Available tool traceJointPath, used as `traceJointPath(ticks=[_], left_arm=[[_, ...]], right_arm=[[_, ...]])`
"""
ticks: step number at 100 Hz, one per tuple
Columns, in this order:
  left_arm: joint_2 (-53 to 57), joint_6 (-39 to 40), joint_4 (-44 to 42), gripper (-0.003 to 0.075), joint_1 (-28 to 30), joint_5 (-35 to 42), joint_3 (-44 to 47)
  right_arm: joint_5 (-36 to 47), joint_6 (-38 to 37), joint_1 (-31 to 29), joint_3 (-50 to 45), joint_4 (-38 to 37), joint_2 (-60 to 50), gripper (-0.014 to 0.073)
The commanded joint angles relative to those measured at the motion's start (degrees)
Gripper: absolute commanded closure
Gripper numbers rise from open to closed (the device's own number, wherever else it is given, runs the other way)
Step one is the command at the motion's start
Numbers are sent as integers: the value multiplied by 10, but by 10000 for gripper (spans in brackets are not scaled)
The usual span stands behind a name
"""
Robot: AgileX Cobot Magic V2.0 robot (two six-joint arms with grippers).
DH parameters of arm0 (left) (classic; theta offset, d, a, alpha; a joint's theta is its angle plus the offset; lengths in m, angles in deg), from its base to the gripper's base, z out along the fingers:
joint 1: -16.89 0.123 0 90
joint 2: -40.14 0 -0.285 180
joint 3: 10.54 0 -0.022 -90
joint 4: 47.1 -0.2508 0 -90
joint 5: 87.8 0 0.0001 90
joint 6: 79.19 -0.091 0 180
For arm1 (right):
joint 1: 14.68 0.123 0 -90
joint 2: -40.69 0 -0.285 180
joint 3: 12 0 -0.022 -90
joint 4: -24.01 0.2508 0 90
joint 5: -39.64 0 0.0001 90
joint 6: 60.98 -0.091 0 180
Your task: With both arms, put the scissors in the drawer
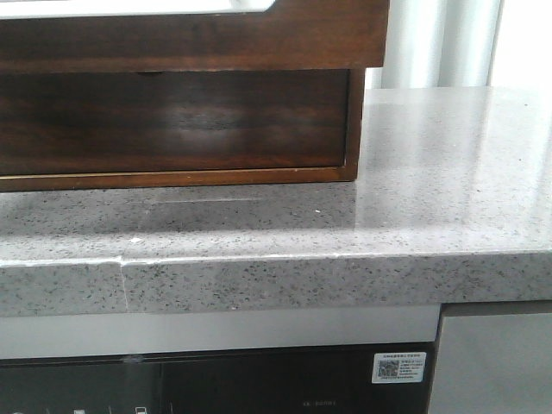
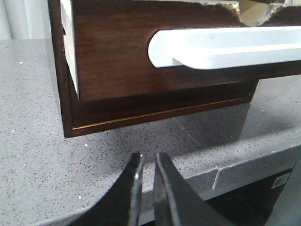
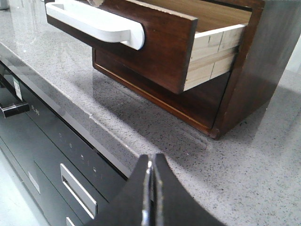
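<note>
Only the fingertips of the robot's 2 grippers appear, each seen from its own wrist camera; the front view shows no part of the robot.

The left gripper (image 2: 146,162) has 2 dark, nearly black fingers (image 2: 129,193) that curve and taper to narrow tips pointing toward 12 o'clock. Their inner edges are lighter grey, and the outer faces look smooth and matte.

The right gripper (image 3: 151,162) has 2 matching dark fingers (image 3: 171,200), broad at the base and tapering to slim tips. A thin pale grey strip runs along their inner edges.
</note>
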Motion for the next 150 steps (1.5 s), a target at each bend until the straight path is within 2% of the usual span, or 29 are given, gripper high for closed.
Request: traceJointPath(ticks=[1, 12, 37, 58, 64, 72, 98, 124, 150], left_arm=[[12, 0, 9, 716, -2, 53, -3], [12, 3, 3, 716, 7, 97, 28], [19, 7, -17, 717, 81, 280, 95], [19, 12, -36, 717, 156, 340, 131], [20, 50, -50, 717, 174, 375, 151], [20, 97, -69, 717, 193, 351, 149], [20, 96, -99, 717, 205, 270, 149], [20, 4, -99, 716, 204, 125, 149], [20, 3, -99, 717, 204, 126, 149]], right_arm=[[44, -1, -3, 14, -1, 5, 690], [44, -1, -3, 14, -1, 5, 690], [43, -1, -3, 14, -1, 5, 690], [43, -1, -3, 14, -1, 5, 690], [43, -1, -3, 14, -1, 5, 690], [43, -1, -3, 14, -1, 5, 690], [43, -1, -3, 14, -1, 5, 690], [43, -1, -3, 14, -1, 5, 690], [43, -1, -3, 14, -1, 5, 690]])
